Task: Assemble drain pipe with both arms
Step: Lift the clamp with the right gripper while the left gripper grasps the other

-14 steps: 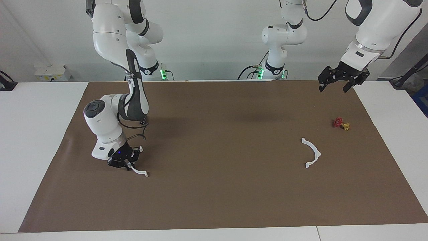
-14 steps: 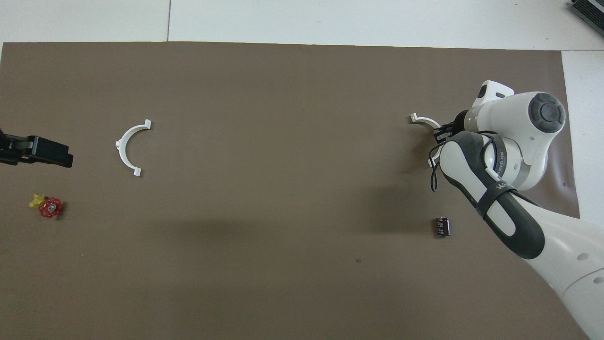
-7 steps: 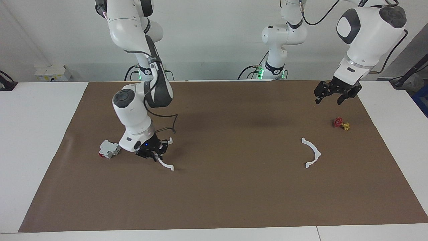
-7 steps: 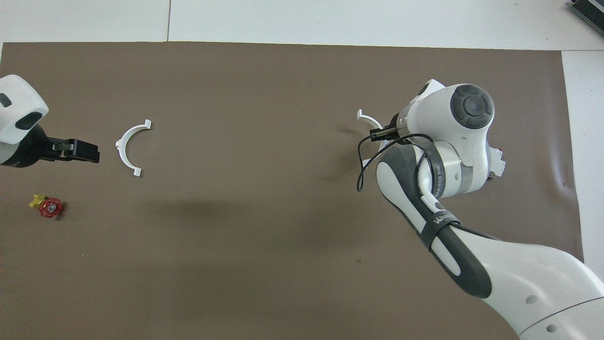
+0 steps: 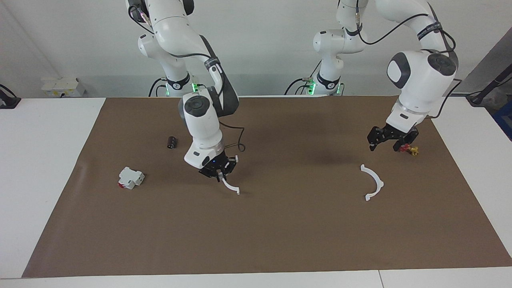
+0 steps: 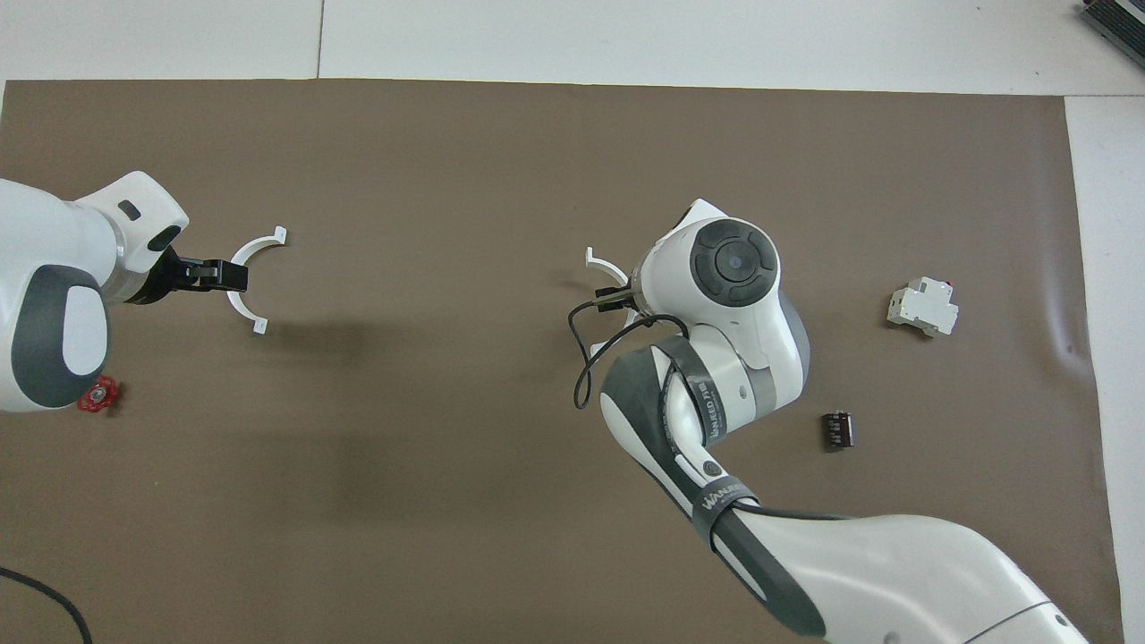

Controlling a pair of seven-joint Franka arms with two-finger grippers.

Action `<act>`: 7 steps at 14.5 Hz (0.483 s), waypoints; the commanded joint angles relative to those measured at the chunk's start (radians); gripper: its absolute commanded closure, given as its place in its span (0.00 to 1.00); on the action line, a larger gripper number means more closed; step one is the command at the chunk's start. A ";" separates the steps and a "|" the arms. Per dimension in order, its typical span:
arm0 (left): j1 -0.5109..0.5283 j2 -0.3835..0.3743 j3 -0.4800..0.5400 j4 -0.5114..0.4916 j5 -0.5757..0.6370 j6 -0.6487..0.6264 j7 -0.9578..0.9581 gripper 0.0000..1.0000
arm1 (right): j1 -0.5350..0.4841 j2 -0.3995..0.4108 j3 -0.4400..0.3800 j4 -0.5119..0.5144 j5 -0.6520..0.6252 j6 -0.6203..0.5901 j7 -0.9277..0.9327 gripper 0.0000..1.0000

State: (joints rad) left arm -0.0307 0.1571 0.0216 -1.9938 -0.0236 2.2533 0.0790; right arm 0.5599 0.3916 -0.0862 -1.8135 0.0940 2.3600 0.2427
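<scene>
Mid-counter, the right end effector pinches one arc — light, thin, likely springy. The left end effector, part open and empty, hangs at the other arc's one o'clock — best gripped mid-curve.

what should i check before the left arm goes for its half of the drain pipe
1. right pincer shut on held half-ring: ok
2. left pincer open: ok
3. left pincer down at free half-ring: not ok, it hangs above the mat, short of it
4. free half-ring flat on the mat, nothing touching it: ok
5. held half-ring's lower tab off the mat: cannot tell
</scene>
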 commanded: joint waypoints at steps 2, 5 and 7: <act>0.038 0.087 -0.005 -0.007 0.008 0.121 0.002 0.14 | 0.072 0.038 -0.004 -0.021 -0.048 0.137 0.123 1.00; 0.040 0.163 -0.003 0.003 0.008 0.222 0.004 0.16 | 0.086 0.058 -0.006 -0.023 -0.182 0.156 0.246 1.00; 0.046 0.203 -0.005 0.018 0.010 0.285 0.007 0.16 | 0.092 0.062 -0.004 -0.041 -0.201 0.157 0.282 1.00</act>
State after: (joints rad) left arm -0.0001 0.3193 0.0258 -1.9951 -0.0236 2.4800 0.0800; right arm 0.6525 0.4576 -0.0874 -1.8330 -0.0692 2.4963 0.4859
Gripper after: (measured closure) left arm 0.154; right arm 0.793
